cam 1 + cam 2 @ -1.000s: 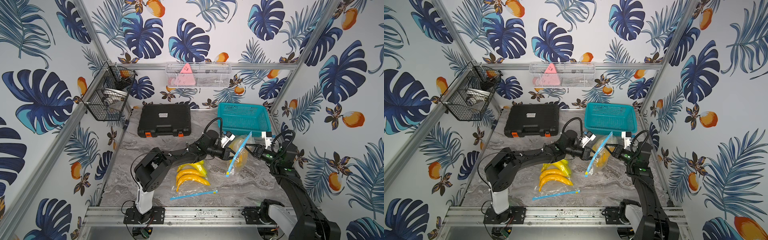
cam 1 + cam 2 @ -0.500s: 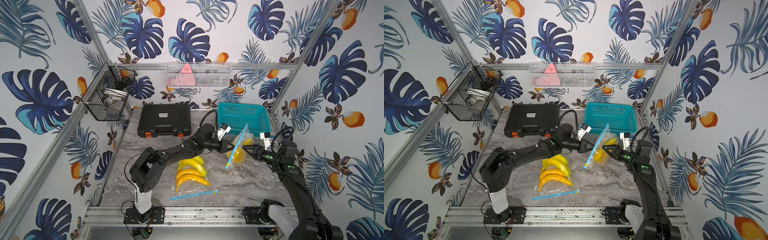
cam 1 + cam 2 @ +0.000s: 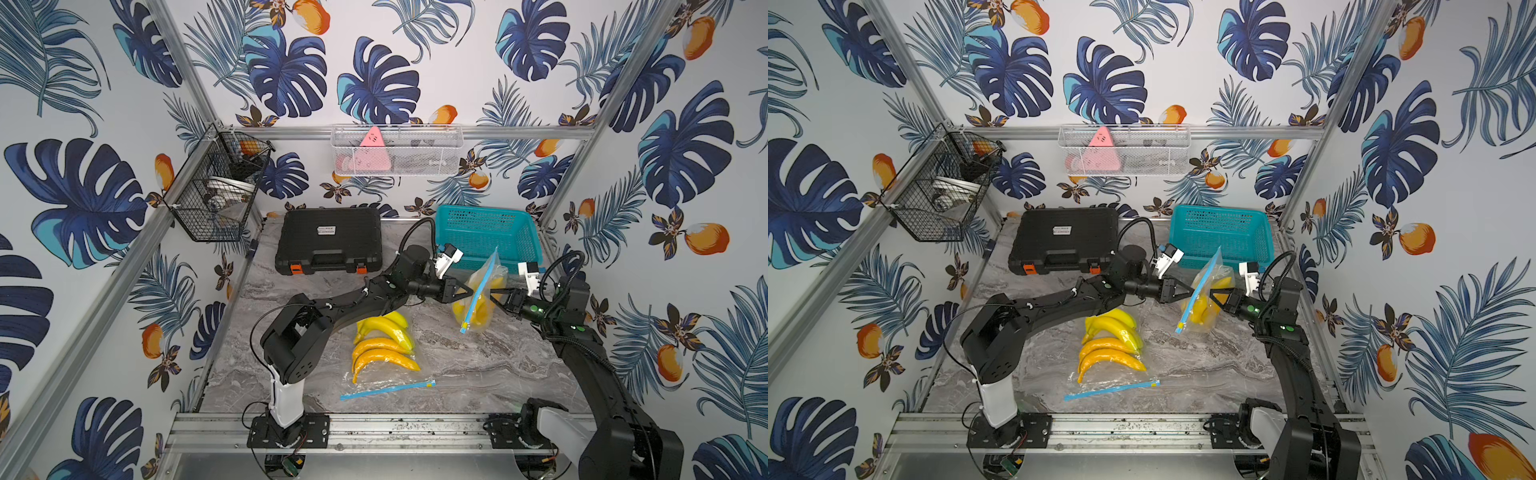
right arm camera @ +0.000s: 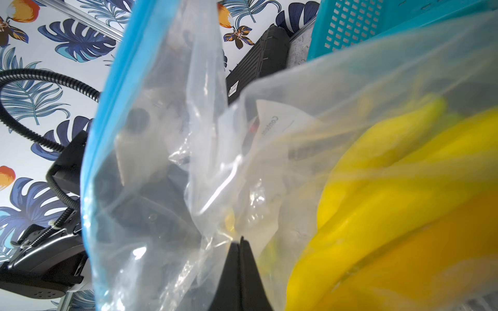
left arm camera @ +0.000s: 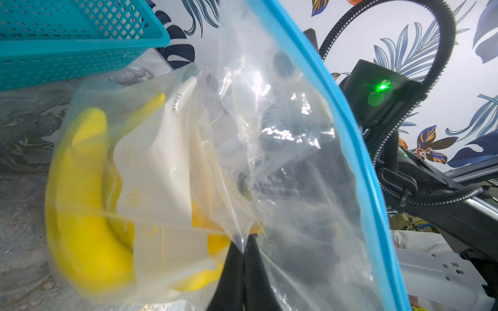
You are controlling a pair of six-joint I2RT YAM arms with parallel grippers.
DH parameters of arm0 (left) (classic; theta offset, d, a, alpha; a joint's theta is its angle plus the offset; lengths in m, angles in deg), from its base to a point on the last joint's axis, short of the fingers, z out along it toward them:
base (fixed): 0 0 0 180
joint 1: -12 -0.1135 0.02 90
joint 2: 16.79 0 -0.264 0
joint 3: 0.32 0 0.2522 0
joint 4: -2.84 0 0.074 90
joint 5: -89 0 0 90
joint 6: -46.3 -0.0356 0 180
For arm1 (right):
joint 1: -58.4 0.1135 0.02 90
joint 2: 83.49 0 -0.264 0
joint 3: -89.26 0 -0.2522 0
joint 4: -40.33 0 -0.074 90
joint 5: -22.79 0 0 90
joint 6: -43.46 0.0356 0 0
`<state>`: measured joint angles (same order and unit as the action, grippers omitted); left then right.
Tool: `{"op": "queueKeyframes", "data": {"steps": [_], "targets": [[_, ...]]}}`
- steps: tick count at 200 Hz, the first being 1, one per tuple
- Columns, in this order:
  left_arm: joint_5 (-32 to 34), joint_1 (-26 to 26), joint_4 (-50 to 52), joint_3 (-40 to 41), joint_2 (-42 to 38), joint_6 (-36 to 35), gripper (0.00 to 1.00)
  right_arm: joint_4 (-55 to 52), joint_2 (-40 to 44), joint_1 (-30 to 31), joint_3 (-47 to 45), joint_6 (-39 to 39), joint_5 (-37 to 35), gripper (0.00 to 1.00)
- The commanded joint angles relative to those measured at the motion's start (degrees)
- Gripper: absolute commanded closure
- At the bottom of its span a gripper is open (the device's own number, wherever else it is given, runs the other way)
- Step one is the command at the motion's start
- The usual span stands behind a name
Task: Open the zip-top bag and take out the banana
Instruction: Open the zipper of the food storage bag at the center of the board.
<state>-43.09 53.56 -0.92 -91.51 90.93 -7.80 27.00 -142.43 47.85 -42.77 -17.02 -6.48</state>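
A clear zip-top bag [image 3: 492, 275] [image 3: 1216, 277] with a blue zip strip hangs above the table in front of the teal basket, held from two sides. Yellow bananas [image 3: 478, 312] [image 3: 1202, 312] sag in its lower end. My left gripper [image 3: 469, 292] [image 3: 1190, 293] is shut on the bag's film from the left. My right gripper [image 3: 492, 296] [image 3: 1212, 297] is shut on the opposite film. In the left wrist view the left gripper [image 5: 244, 249] pinches plastic beside a banana [image 5: 80, 188]. In the right wrist view the right gripper [image 4: 238, 242] does likewise. The zip reads as one band.
A second clear bag with several bananas [image 3: 384, 347] lies flat mid-table, its blue zip [image 3: 386, 390] toward the front. A black case [image 3: 328, 241] sits at the back, the teal basket [image 3: 482, 212] beside it. Wire baskets [image 3: 212, 191] hang on the walls.
My left arm has carried the bag slightly up and toward the back, nearer the teal basket. Both grippers pinch the bag now, as one second ago.
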Motion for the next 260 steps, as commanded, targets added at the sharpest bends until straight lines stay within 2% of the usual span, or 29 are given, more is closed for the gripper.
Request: {"op": "queueKeyframes", "data": {"steps": [1,31,83,115,152,167,189,196,214,219,230,260], "targets": [[0.4,-0.7,2.1,-2.3,-0.6,-3.6,1.0,0.0,1.0,0.1,0.7,-1.2,0.5,1.0],[0.8,-4.8,6.2,-4.8,-1.9,-6.5,1.0,-1.6,2.2,0.1,0.8,-1.8,-0.1,1.0],[1.7,-11.8,20.4,-13.6,-1.5,-17.8,1.0,3.1,3.0,0.0,-3.6,0.7,-3.8,1.0],[2.4,-14.9,20.6,-16.4,-0.6,-18.7,1.0,7.2,3.5,0.0,-6.7,2.4,-5.9,1.0],[3.2,-15.8,22.2,-21.1,1.9,-21.2,1.0,9.2,3.3,0.0,-10.2,1.7,-10.6,1.0],[1.5,-15.8,22.8,-22.7,2.7,-21.9,1.0,9.8,2.9,0.0,-11.0,2.4,-12.5,1.0],[-1.0,-15.7,19.6,-20.2,1.9,-20.8,1.0,13.6,1.5,0.1,-9.2,5.4,-12.0,1.0],[-1.7,-15.7,18.9,-19.3,1.6,-20.6,1.0,15.1,0.7,0.1,-8.2,6.1,-11.5,0.92],[-3.9,-15.7,16.7,-17.0,1.1,-19.4,1.0,22.4,-2.3,0.0,-6.4,9.3,-10.5,0.53],[-4.5,-15.7,15.9,-16.2,0.9,-19.0,1.0,24.7,-3.6,-0.1,-6.2,10.3,-10.1,0.45],[-5.3,-15.5,14.9,-15.1,0.4,-18.5,1.0,29.0,-6.9,-0.5,-5.0,11.8,-8.9,0.4],[-5.4,-15.4,14.6,-14.0,-0.4,-18.1,1.0,43.2,-16.1,-0.5,-2.6,19.7,-3.1,0.37]]}}
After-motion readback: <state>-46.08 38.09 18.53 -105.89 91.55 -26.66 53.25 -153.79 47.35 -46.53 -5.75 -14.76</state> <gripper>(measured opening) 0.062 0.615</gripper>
